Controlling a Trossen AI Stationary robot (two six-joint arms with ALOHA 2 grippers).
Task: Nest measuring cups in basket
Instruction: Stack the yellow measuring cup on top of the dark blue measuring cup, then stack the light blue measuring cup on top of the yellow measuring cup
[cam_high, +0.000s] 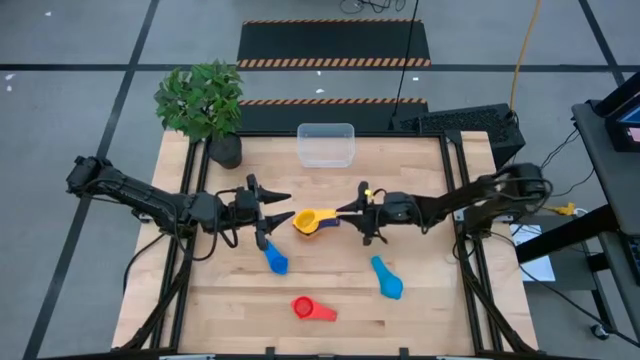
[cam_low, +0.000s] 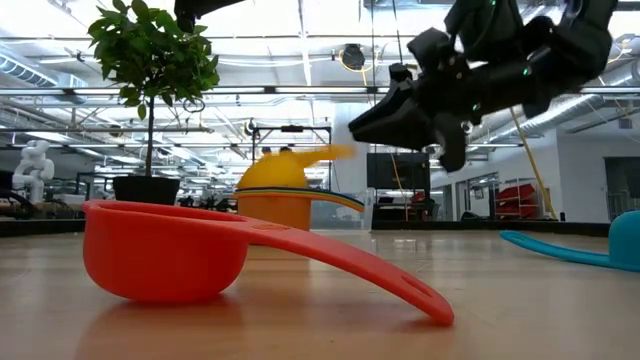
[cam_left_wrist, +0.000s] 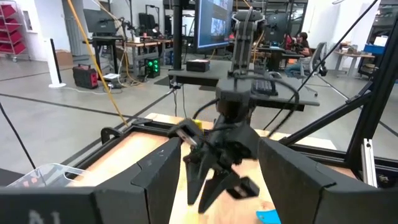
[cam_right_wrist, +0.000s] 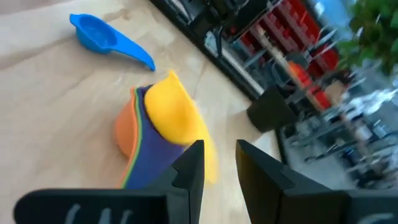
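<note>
A nested stack of cups (cam_high: 312, 221) stands mid-table: orange outermost, then green and dark blue, with a yellow cup (cam_right_wrist: 171, 112) tilted on top. My right gripper (cam_right_wrist: 219, 149) is open and hovers just right of the stack. In the low view its tips (cam_low: 358, 127) stand a little above the yellow handle (cam_low: 328, 153), apart from it. My left gripper (cam_high: 284, 208) is open just left of the stack. A blue cup (cam_high: 275, 258), a light blue cup (cam_high: 387, 278) and a red cup (cam_high: 312, 309) lie on the near half. The clear basket (cam_high: 325, 145) rests at the far edge.
A potted plant (cam_high: 213, 108) stands at the table's far left corner, left of the basket. The red cup (cam_low: 170, 250) lies closest to the near edge, its handle pointing right. Bare wood shows between the stack and the basket.
</note>
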